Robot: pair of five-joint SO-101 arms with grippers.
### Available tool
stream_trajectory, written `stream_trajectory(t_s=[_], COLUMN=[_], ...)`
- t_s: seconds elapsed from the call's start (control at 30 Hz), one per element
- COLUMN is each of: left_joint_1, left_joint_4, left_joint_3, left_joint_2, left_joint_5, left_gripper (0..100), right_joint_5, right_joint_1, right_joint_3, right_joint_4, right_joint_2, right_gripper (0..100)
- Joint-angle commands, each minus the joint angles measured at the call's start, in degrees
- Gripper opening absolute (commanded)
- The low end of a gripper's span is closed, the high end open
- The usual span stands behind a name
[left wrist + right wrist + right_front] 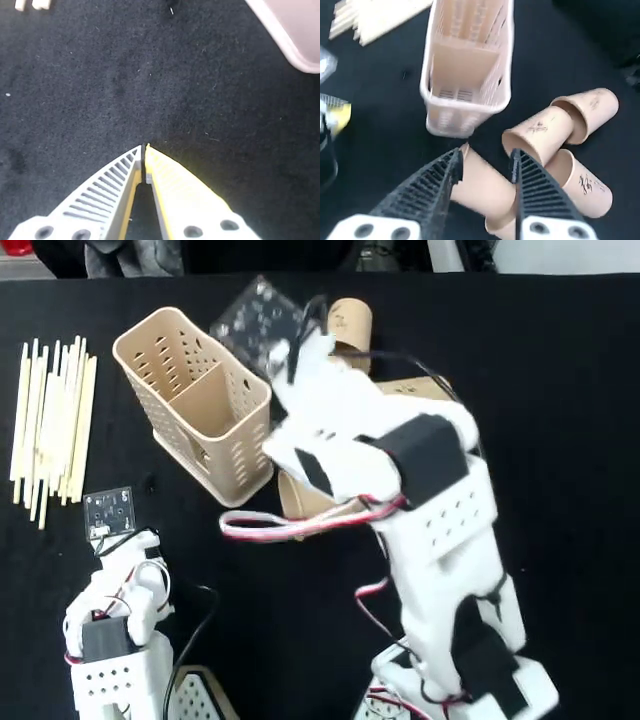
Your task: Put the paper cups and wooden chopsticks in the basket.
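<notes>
**A:** Which step is in hand?

**B:** The first cup, I judge; a paper cup (482, 187) lies on its side on the worktop (560, 440), at 5 o'clock of the basket (200, 405) and just beside its base; the right end effector (486, 162) is still moving, part open, high above it; the basket holds nothing.

**A:** What does the next move call for?

**B:** Probably a reach down and a gentle close on the cup wall, since thin paper dents; then a lift toward 11 o'clock, over the rim and into one of the two compartments.

**A:** How does the cup look?

**B:** Plain tan and tapered; the other cups (560, 130) lie tumbled at 3 o'clock of it, one pushed into another's mouth, with small dark marks on their sides.

**A:** And the rest?

**B:** The wooden chopsticks (50, 425) lie in a loose row at 9 o'clock of the basket, untouched; the left end effector (144, 150) is closed on nothing, tips meeting over bare worktop at 7 o'clock.
</notes>
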Motion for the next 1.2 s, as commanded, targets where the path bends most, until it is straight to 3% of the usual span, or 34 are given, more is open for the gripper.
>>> stream_trajectory(t_s=[0.0,0.17,0.4,0.77,1.03,1.17], left_joint_1=[0.57,0.66,0.57,0.57,0.66,0.57], left_joint_4=[0.26,0.26,0.26,0.26,0.26,0.26], left_joint_3=[0.92,0.92,0.92,0.92,0.92,0.92], left_joint_2=[-0.09,-0.09,-0.09,-0.09,-0.09,-0.09], left_joint_5=[0.44,0.44,0.44,0.44,0.44,0.44], left_gripper=[3,3,3,3,3,3], right_joint_5=[2.11,1.93,-2.46,-19.52,-19.69,-15.82], right_joint_1=[0.53,0.53,0.44,-8.97,1.49,3.25], right_joint_3=[9.80,26.07,45.41,48.48,54.90,57.98], right_joint_4=[1.93,1.32,-11.25,-19.08,-33.32,-36.75], right_joint_2=[-3.74,-6.99,-7.52,-7.16,-7.16,-7.25], right_gripper=[15.9,18.6,21.1,21.2,21.2,21.2])
